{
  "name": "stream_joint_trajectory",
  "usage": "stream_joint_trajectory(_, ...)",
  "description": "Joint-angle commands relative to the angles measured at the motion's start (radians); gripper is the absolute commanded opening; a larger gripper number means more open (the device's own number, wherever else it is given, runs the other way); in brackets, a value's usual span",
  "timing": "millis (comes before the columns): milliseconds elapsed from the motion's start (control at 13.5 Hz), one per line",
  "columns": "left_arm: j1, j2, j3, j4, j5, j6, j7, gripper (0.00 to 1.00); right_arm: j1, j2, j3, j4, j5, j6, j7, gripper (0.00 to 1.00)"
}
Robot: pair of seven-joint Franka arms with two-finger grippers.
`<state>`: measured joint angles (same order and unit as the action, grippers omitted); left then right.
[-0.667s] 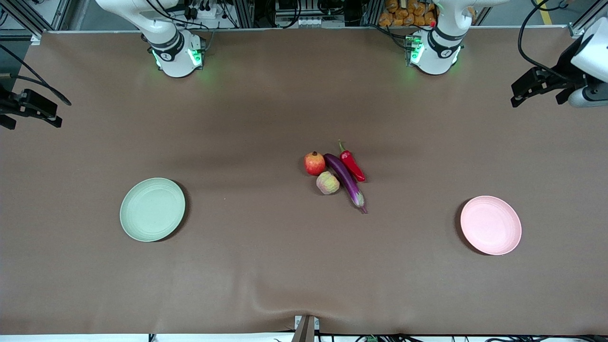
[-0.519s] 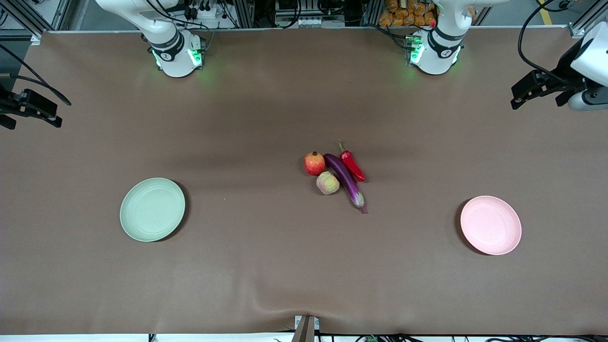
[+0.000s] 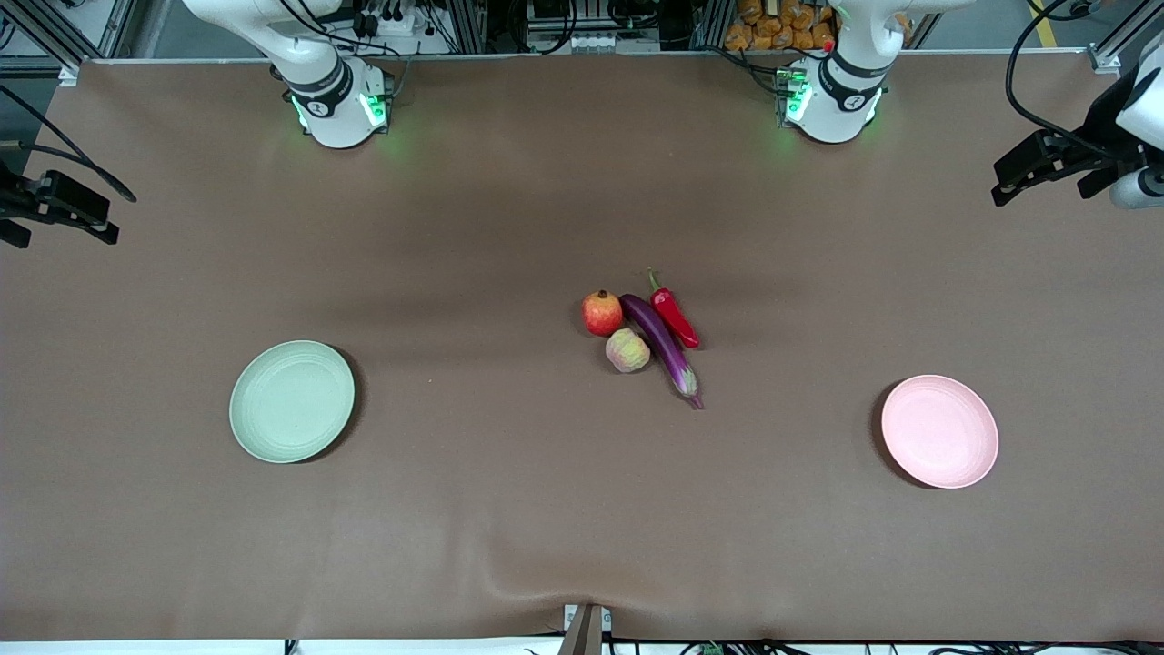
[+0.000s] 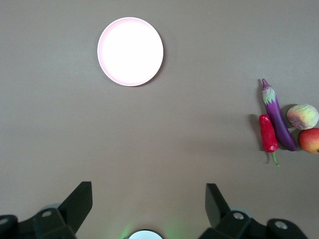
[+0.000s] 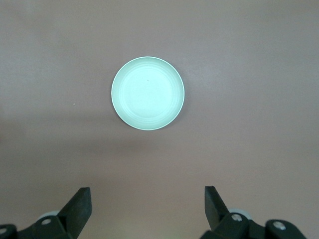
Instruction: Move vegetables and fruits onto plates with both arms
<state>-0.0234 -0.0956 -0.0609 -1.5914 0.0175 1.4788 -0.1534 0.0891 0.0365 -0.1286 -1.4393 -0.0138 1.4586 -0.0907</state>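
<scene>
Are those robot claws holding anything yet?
No. The left gripper and right gripper are both open and empty, up over bare table.

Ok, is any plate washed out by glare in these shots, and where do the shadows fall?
Left wrist view: the pink plate is blown out almost white, its surface detail lost. Right wrist view: the green plate is evenly lit, its faint rings visible. Front view: both plates keep their colour, each with a dark crescent shadow along one edge, and soft shadow bands cross the brown table.

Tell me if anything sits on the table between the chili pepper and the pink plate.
Nothing visible does. The chili pepper lies on the side of the cluster toward the left arm's end, and only bare table separates it from the pink plate, which is empty.
</scene>
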Motion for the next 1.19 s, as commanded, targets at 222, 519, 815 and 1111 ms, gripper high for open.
stream_joint_trajectory(222,0.003,0.025,-0.005,0.016,0.001,-0.049,-0.003,1.0,-0.005,-0.009,0.004,-0.012,0.0,0.006,0.011,1.0)
stream_joint_trajectory(519,-0.006,0.06,-0.01,-0.039,-0.096,-0.011,-0.071,1.0,-0.006,-0.009,0.004,-0.012,0.0,0.005,0.011,1.0)
stream_joint_trajectory(815,-0.012,0.063,-0.069,-0.125,-0.097,0.102,-0.132,1.0,-0.012,-0.009,0.004,-0.013,0.018,0.005,0.011,1.0)
stream_joint_trajectory(1111,-0.012,0.127,-0.177,-0.235,-0.1,0.302,-0.343,1.0,-0.012,-0.009,0.004,-0.013,0.02,0.003,0.011,1.0)
